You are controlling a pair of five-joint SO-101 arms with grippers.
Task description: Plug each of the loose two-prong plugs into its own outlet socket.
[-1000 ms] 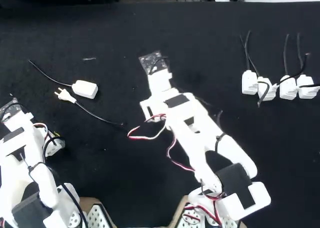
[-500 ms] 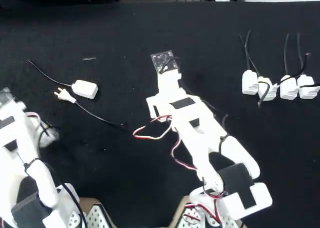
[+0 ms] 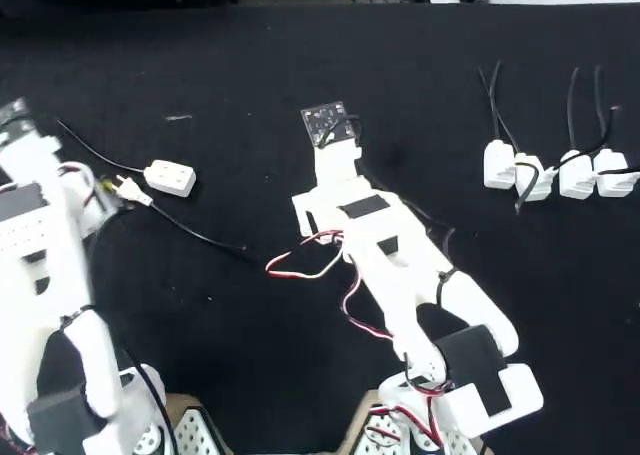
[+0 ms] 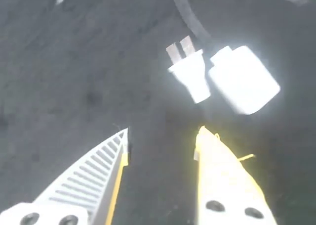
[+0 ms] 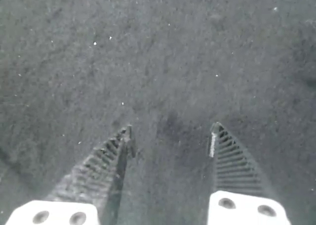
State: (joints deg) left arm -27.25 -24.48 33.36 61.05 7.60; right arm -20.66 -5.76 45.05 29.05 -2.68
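Approach, we judge: left hand (image 4: 163,136) (spread) hovers by small white two-prong plug (image 3: 124,186); next, pinch it, white rounded socket (image 3: 170,178) at its three o'clock.

High camera overlooks the table (image 3: 250,45); wrist cameras face it closely, the left sharing the plug (image 4: 190,75).

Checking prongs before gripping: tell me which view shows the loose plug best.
Left wrist view: the plug is close, both prongs distinct, ahead of the left gripper. In the high view the plug is tiny; the right wrist view faces table.
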